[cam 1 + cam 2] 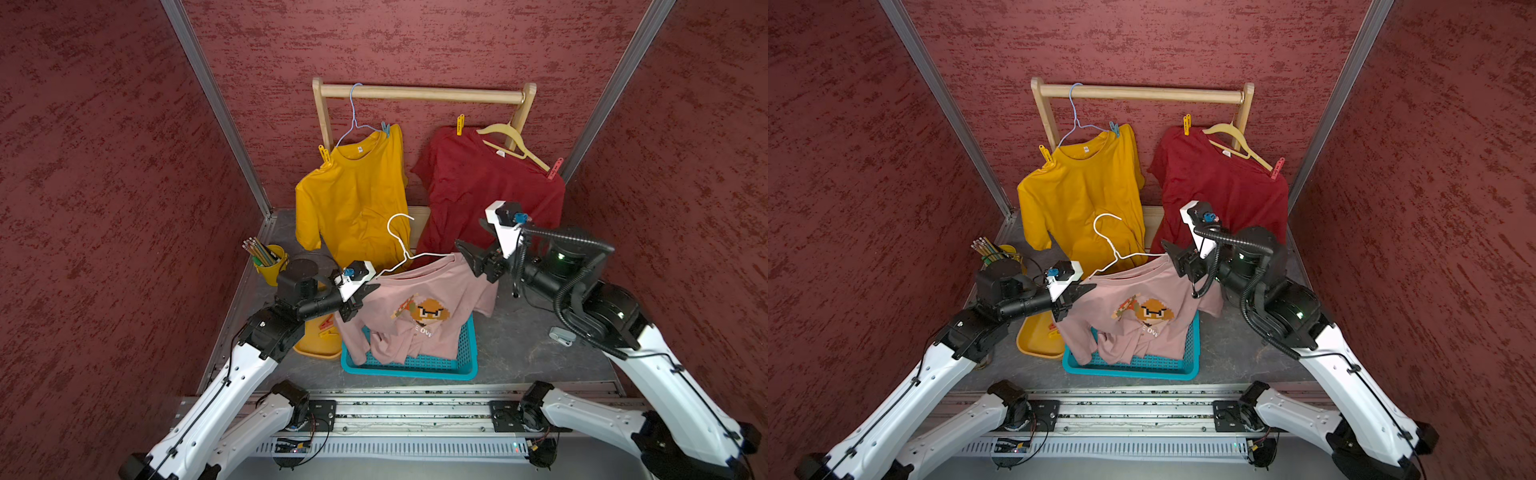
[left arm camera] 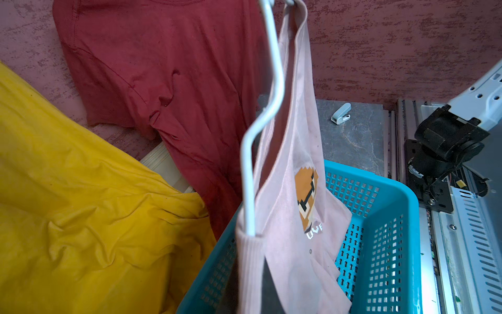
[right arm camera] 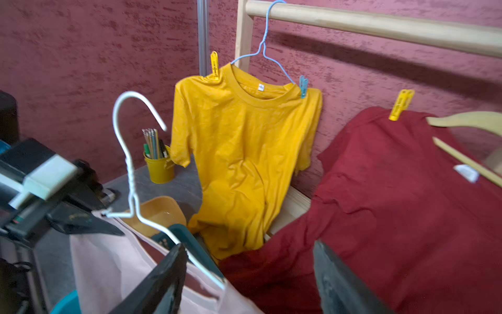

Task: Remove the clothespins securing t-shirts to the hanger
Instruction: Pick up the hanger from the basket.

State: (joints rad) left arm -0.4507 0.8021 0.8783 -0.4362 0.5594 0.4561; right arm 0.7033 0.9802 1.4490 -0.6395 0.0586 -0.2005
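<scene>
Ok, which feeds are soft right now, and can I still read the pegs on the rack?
Right wrist view: motion-smeared, the yellow clothespin on the dark red t-shirt streaky, the right gripper dark and defocused. Left wrist view: white wire hanger and pink t-shirt blur near the lens, teal basket crisp. Both top views: sharp, red-pink clothespin easily read.

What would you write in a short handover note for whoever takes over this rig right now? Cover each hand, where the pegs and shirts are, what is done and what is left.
Left hand: shut on the pink t-shirt at one shoulder, holding it on the white hanger over the teal basket.
Right hand: open at the other shoulder, holding nothing.
Done: no pegs show on the pink t-shirt; loose pegs lie in the yellow tray.
Left: the yellow t-shirt has a yellow peg and a blue peg; the red t-shirt has a second yellow peg and a pink-red peg.
</scene>
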